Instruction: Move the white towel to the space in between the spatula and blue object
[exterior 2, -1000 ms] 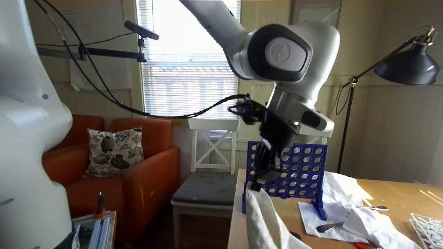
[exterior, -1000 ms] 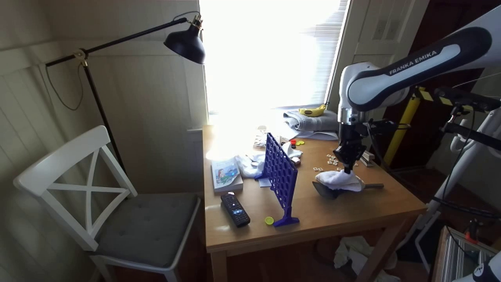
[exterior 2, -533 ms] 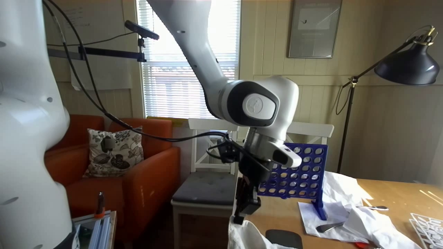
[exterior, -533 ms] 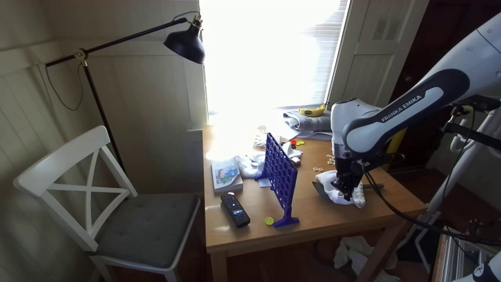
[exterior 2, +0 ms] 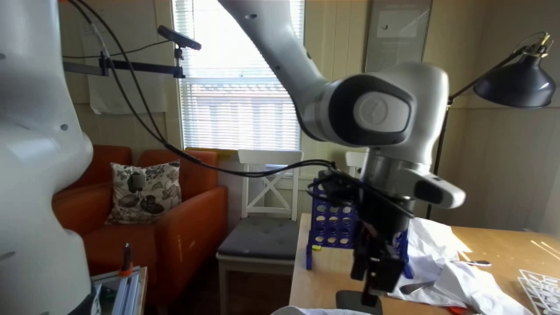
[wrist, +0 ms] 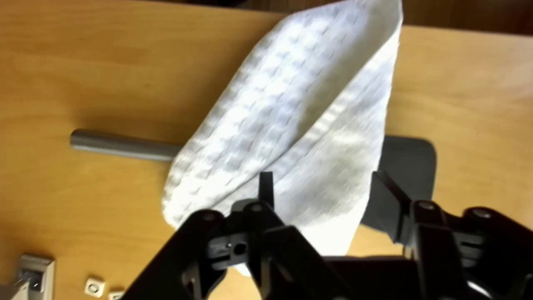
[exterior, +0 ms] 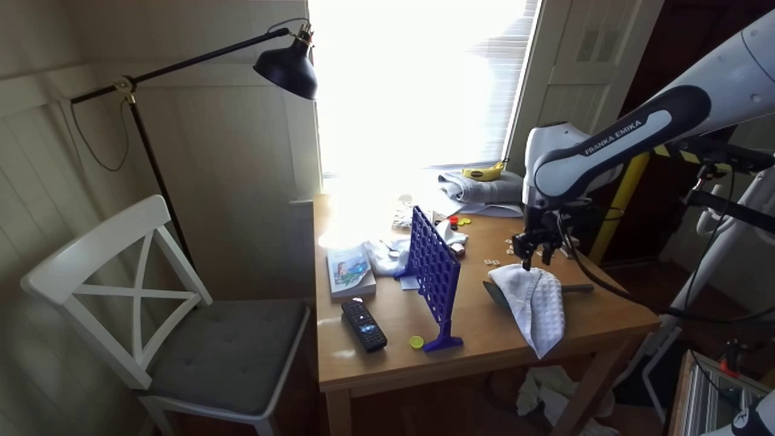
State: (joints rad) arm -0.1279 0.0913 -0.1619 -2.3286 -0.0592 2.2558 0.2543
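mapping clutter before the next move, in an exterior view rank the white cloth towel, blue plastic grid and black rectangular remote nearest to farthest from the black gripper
In an exterior view, from the gripper:
1. Towel, just below
2. Grid, picture-left
3. Remote, farther picture-left

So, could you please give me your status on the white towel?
Gripper open over towel. Towel draped across spatula, not between it and blue rack. Possible snag: spatula underneath.

Wht arm [exterior: 726,85], blk FRANKA EMIKA panel [exterior: 623,136] — blk cables [exterior 2: 199,161] — blk tool [wrist: 322,179] w/ screws [wrist: 426,205]
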